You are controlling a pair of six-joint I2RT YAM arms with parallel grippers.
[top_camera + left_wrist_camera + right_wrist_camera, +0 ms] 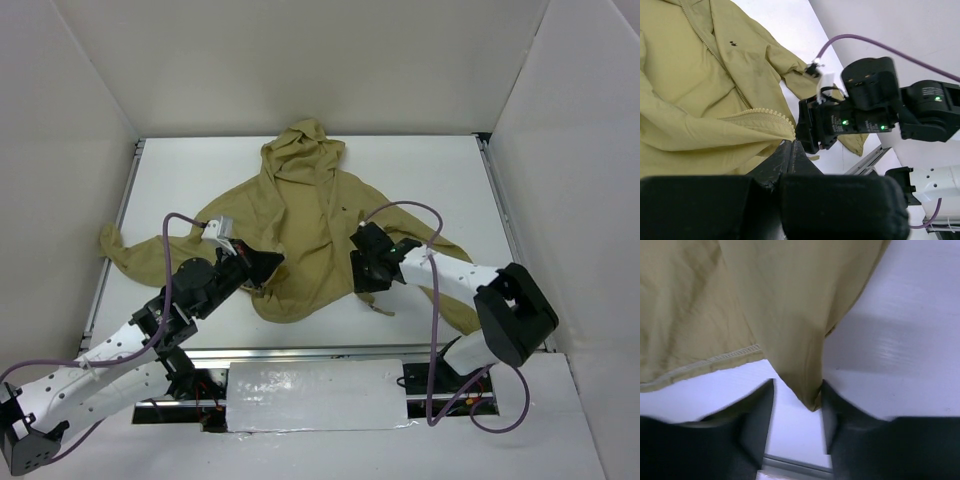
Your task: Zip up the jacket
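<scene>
The khaki hooded jacket lies face up on the white table, hood at the far side, front partly open. Its zipper teeth and small dark chest mark show in the left wrist view. My left gripper is shut, its tips pinching the lower zipper edge of the jacket. My right gripper is at the jacket's lower right hem. It is open, with a hanging corner of the fabric between the fingers, touching the right finger.
The jacket's sleeves spread to the left and right. White walls enclose the table on three sides. A metal rail runs along the near edge. Purple cables loop over both arms.
</scene>
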